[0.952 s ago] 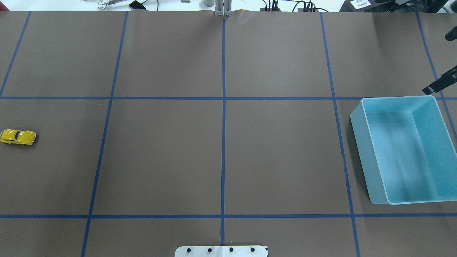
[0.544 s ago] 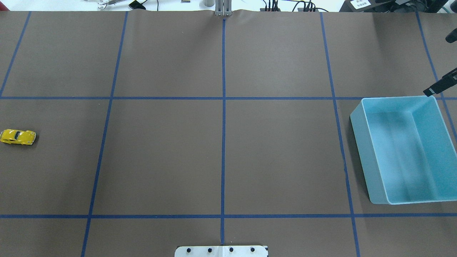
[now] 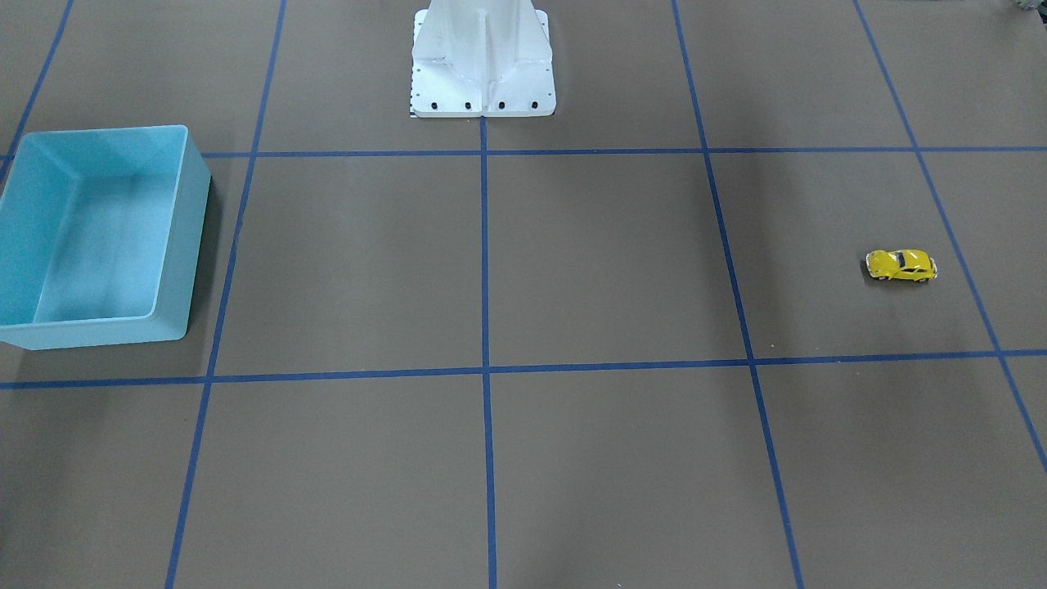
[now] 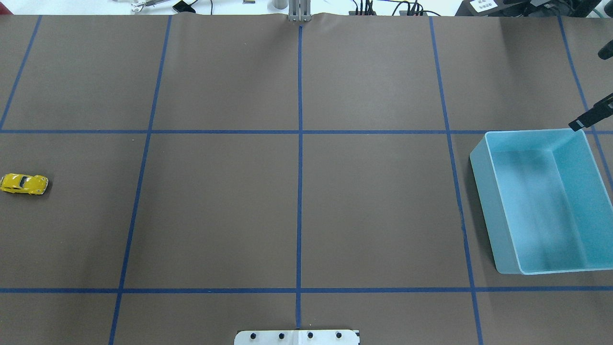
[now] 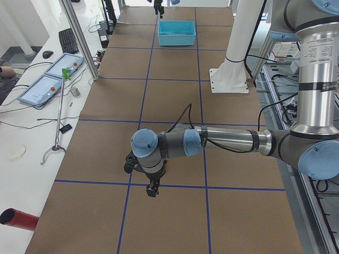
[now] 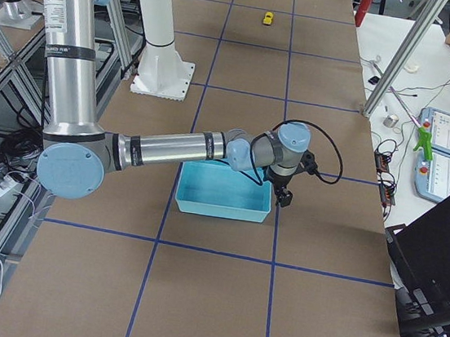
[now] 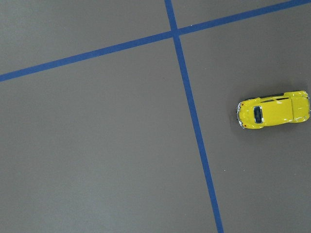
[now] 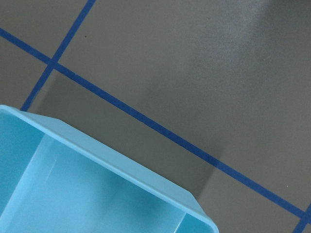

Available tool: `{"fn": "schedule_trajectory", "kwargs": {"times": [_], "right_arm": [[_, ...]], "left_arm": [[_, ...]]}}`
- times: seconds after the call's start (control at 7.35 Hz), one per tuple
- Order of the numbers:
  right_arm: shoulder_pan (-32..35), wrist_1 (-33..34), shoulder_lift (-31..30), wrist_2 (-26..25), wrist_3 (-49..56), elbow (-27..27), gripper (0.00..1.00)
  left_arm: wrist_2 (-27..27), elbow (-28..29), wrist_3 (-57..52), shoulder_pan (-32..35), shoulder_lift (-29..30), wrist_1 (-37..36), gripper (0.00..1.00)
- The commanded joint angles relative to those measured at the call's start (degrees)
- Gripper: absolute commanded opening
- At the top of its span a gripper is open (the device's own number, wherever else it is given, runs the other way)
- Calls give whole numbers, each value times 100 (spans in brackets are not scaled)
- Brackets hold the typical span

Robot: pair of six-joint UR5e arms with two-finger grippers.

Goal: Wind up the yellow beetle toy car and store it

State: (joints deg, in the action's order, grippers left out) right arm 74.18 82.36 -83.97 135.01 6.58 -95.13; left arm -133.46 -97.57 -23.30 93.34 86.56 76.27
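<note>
The yellow beetle toy car (image 4: 24, 184) stands on its wheels at the table's far left, also in the front view (image 3: 900, 265) and the left wrist view (image 7: 273, 109). My left gripper (image 5: 152, 190) hangs above that end of the table, and I cannot tell if it is open or shut. The light blue bin (image 4: 483, 211) stands empty at the far right, and its rim shows in the right wrist view (image 8: 121, 165). My right gripper (image 6: 285, 197) hovers beside the bin's far corner. Only a dark part of it (image 4: 588, 118) shows overhead, and I cannot tell its state.
The white robot base (image 3: 483, 57) stands at the middle of the near edge. Blue tape lines (image 4: 300, 167) divide the brown table cover. Control tablets (image 6: 441, 150) and cables lie beyond the table's far edge.
The dark part of the right gripper at the overhead view's right edge has barely moved. The car and the bin have not moved.
</note>
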Motion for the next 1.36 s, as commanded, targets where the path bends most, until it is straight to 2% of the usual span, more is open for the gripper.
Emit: {"fn": "schedule_trajectory", "kwargs": {"times": [0.0,1.22], "right_arm": [[0,-1,4,-1,2,-14,100],[0,-1,13,-1,2,-14,100]], "left_arm": [[56,1,10,0,27,-7,100],[65,-298,-7,-35,159,-42,100]]}}
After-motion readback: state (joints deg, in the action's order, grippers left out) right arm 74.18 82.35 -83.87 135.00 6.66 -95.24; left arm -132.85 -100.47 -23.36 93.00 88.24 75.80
